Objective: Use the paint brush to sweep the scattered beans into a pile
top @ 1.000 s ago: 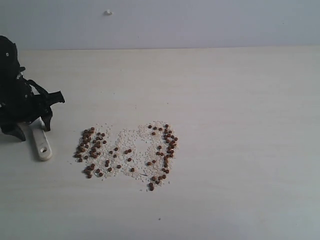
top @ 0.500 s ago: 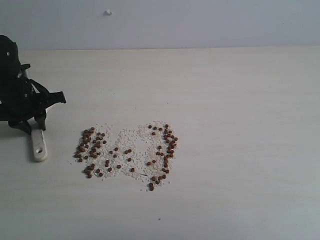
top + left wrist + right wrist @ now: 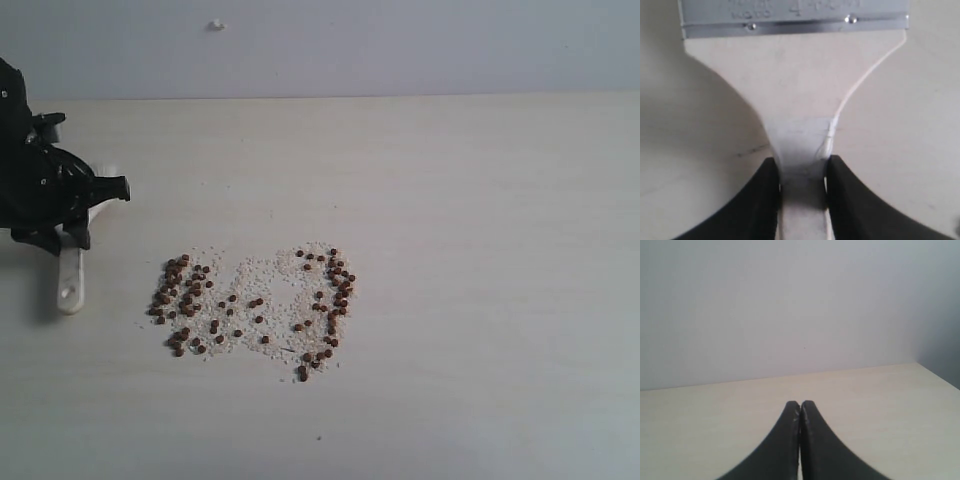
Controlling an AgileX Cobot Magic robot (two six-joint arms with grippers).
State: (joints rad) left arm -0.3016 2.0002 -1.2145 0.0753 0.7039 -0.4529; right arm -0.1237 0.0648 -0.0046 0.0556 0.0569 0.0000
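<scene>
Reddish-brown beans (image 3: 190, 295) lie scattered in two loose clusters on the table, the second cluster of beans (image 3: 330, 300) to the right, with whitish grains between them. At the far left my left gripper (image 3: 62, 238) is shut on the paint brush's pale wooden handle (image 3: 70, 280), whose end with a hole points toward the table's front. In the left wrist view the handle (image 3: 800, 125) widens to the silver ferrule (image 3: 795, 20) beyond my left gripper (image 3: 801, 170); the bristles are out of view. My right gripper (image 3: 800, 407) is shut and empty, and it does not show in the exterior view.
A pale wooden table (image 3: 480, 200) meets a grey-white wall (image 3: 400, 45) at the back. A small white speck (image 3: 216, 24) sits on the wall.
My left gripper has risen and shifted slightly back and left with the brush; the handle's end has moved left and lifted with it. The beans have not moved.
</scene>
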